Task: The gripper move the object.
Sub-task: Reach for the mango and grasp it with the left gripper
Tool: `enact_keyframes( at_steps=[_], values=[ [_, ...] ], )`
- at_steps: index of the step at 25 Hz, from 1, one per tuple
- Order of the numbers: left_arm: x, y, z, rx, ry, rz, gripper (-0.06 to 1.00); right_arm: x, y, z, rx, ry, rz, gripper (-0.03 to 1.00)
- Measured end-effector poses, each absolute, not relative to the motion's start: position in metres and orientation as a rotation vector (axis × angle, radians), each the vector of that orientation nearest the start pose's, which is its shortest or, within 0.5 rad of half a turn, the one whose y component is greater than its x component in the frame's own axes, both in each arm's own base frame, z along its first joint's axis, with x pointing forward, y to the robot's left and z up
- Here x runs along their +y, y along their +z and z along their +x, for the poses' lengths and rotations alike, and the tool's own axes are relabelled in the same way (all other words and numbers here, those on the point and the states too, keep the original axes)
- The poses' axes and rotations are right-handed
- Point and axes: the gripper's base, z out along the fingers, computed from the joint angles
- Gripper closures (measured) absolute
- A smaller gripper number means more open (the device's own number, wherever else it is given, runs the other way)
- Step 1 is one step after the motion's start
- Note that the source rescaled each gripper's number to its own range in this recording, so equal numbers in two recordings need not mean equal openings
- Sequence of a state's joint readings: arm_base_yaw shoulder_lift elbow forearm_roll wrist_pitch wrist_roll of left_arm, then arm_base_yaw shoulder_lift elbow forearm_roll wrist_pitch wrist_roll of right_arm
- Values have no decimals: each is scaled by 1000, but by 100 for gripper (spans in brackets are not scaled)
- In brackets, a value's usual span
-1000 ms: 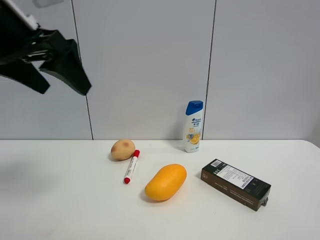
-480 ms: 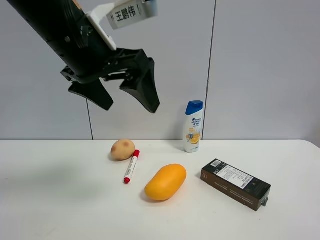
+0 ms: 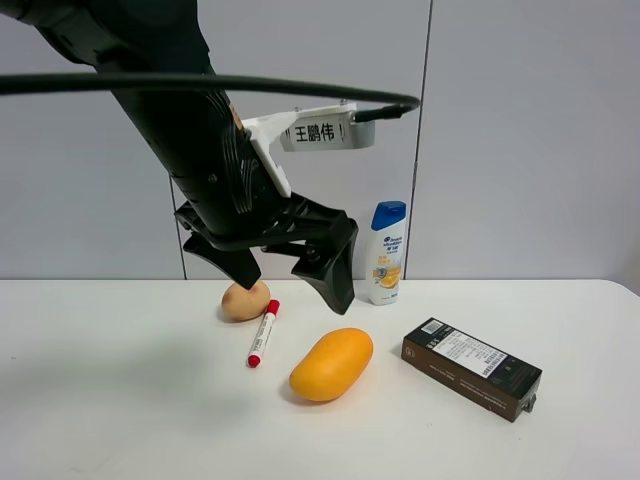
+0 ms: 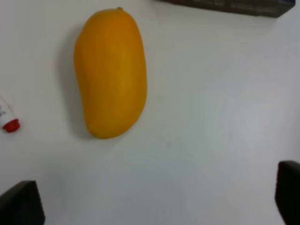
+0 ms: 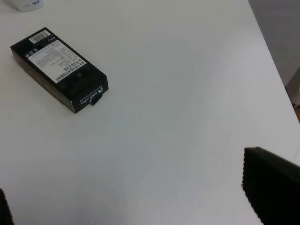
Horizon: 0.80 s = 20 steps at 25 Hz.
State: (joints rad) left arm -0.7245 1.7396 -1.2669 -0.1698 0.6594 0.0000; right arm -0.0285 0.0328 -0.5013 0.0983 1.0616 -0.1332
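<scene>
The object (image 3: pixel 332 364), an orange-yellow mango, lies on its side near the front of the white surface (image 3: pixel 120 420), untouched. The gripper (image 3: pixel 295 288) on the left arm hangs above and just behind it, jaws spread wide and empty, so both the grasp and the move are yet to do. A dark box (image 3: pixel 471 367) lies to the mango's right and a marker (image 3: pixel 263 333) to its left, both apart from it. Farther back are a potato (image 3: pixel 240 304) and an upright shampoo bottle (image 3: pixel 386 253), before a plain grey panelled wall (image 3: pixel 520 130). The right gripper (image 5: pixel 136 201) is off to the side, its jaws also wide apart.
</scene>
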Motion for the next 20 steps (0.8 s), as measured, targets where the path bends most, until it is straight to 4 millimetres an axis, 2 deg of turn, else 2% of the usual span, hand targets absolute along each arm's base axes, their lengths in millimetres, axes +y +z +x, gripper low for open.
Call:
enact_keyframes(
  at_steps=[9,16,20],
  values=[
    [-265,217,278,2507,-318,924,-6,8,278,0,2070,19,-111,-3],
    [-273,215,279,2401,-276,993,-6,8,278,0,2070,19,-111,-3],
    [-278,203,283,2405,-274,997,-6,8,278,0,2070,19,-111,-3]
  ],
)
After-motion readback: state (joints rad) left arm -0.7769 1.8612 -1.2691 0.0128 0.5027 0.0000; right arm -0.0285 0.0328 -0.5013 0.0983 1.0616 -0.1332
